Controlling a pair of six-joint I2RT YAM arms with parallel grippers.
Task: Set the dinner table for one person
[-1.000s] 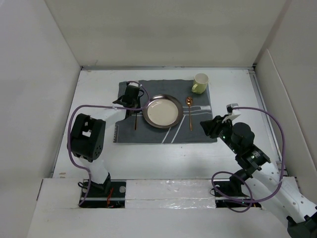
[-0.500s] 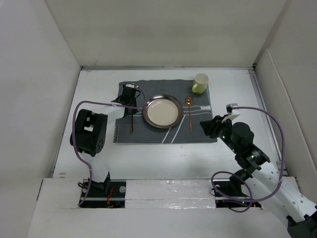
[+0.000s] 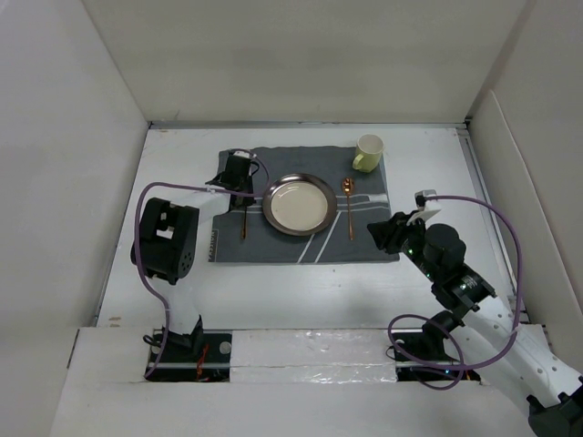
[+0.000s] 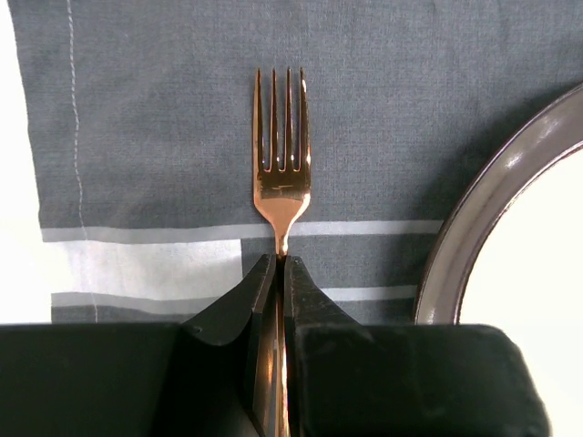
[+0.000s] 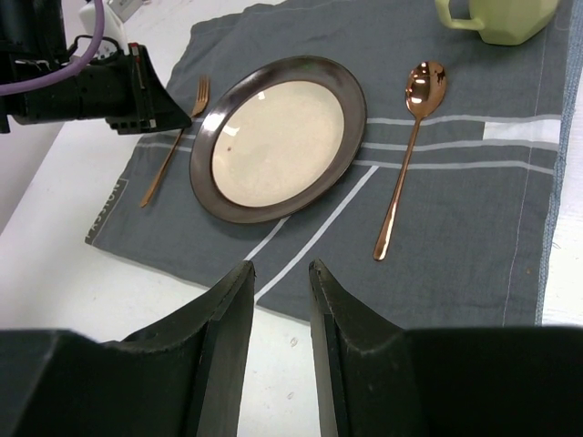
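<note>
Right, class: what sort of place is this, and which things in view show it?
Probably a robotics test cell, not a home: white panels box in the table, a left arm and right arm are mounted at its near edge, and one plate sits on a mat.

A copper-coloured fork [image 4: 280, 173] lies on a dark grey cloth mat [image 4: 137, 109], its four tines pointing to 12 o'clock and its handle running straight down toward 6 o'clock. The left gripper [image 4: 280, 264] fills the lower edge of the view, and its two dark fingers [image 4: 232, 305] are pressed together on the fork's neck just below the tines, with the handle showing as a thin bright strip between them. White stripes cross the mat behind the fork. At 3 to 4 o'clock curves the dark rim of a plate [image 4: 492, 191] with a cream inside, apart from the fork. At 9 o'clock a strip of the white table [image 4: 16, 209] shows beyond the mat's edge.
</note>
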